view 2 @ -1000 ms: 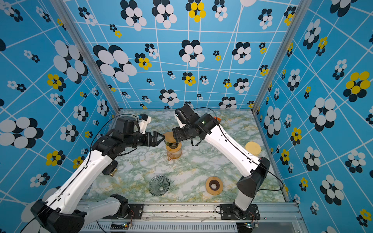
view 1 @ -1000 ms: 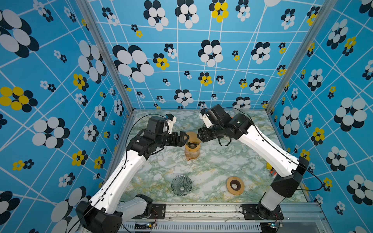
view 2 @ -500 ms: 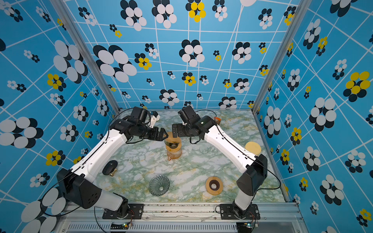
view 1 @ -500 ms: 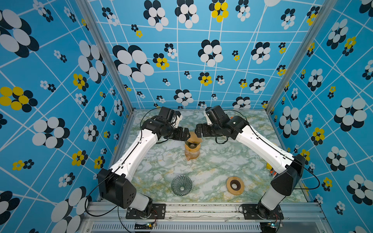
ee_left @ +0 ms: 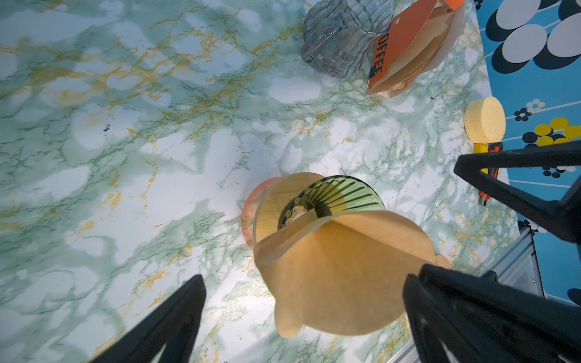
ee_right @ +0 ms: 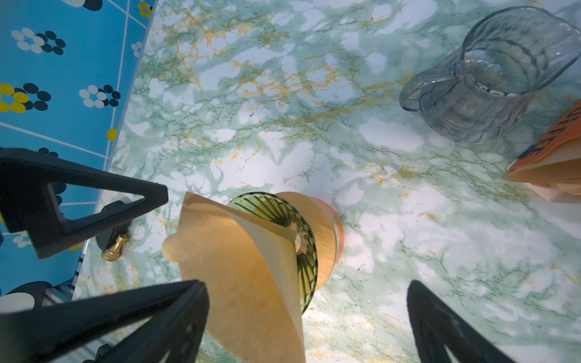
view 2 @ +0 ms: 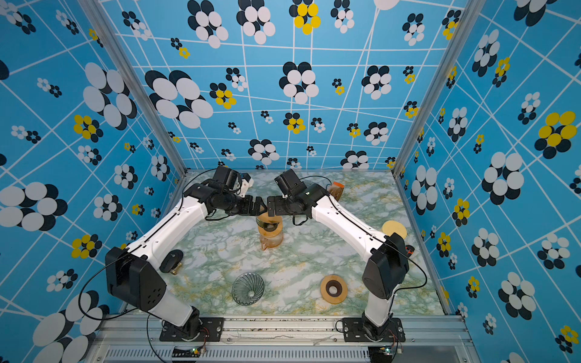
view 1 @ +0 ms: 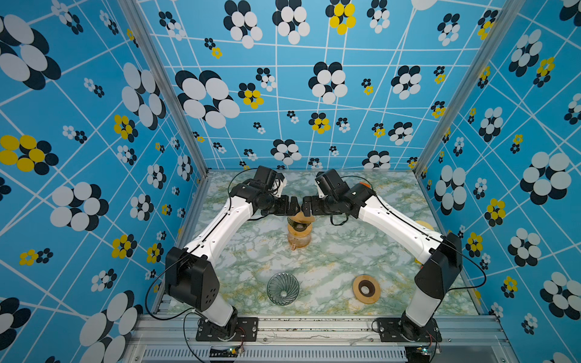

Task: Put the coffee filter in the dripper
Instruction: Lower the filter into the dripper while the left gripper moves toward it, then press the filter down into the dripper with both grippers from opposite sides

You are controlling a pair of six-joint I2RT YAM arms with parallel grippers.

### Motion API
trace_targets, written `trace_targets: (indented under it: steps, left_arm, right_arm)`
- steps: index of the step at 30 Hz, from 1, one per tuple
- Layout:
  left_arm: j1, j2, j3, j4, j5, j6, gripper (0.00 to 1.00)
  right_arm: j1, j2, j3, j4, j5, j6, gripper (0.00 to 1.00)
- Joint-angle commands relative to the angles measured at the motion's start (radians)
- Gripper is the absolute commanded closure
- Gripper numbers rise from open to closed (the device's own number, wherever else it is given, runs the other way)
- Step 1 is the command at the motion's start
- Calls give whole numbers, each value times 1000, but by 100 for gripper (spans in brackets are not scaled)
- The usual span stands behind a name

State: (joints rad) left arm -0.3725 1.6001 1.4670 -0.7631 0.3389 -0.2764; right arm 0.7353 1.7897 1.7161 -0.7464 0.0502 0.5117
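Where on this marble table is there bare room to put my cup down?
Bare marble lies between the amber glass carafe and the front pair, the clear ribbed glass cone and wooden ring, and between those two. Crowded: above the carafe, where left gripper and right gripper meet.

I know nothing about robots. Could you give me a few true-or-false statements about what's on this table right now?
1. The left gripper and right gripper are both open. True.
2. The paper coffee filter has its tip in the green dripper. True.
3. The green dripper stands directly on the table. False: it sits on a wooden collar atop an orange carafe.
4. The wooden ring rests on the clear dripper. False: ring and clear dripper lie apart on the table.
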Motion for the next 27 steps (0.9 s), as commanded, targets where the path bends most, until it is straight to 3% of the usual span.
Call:
trace_targets:
  steps: [1, 27]
  left_arm:
    - [4, 21, -1, 4, -25, 11, 1]
    - [-22, 133, 3, 8, -156, -9, 1]
  right_arm:
    - [-7, 30, -12, 10, 14, 19, 1]
    - [-16, 121, -46, 41, 45, 53, 1]
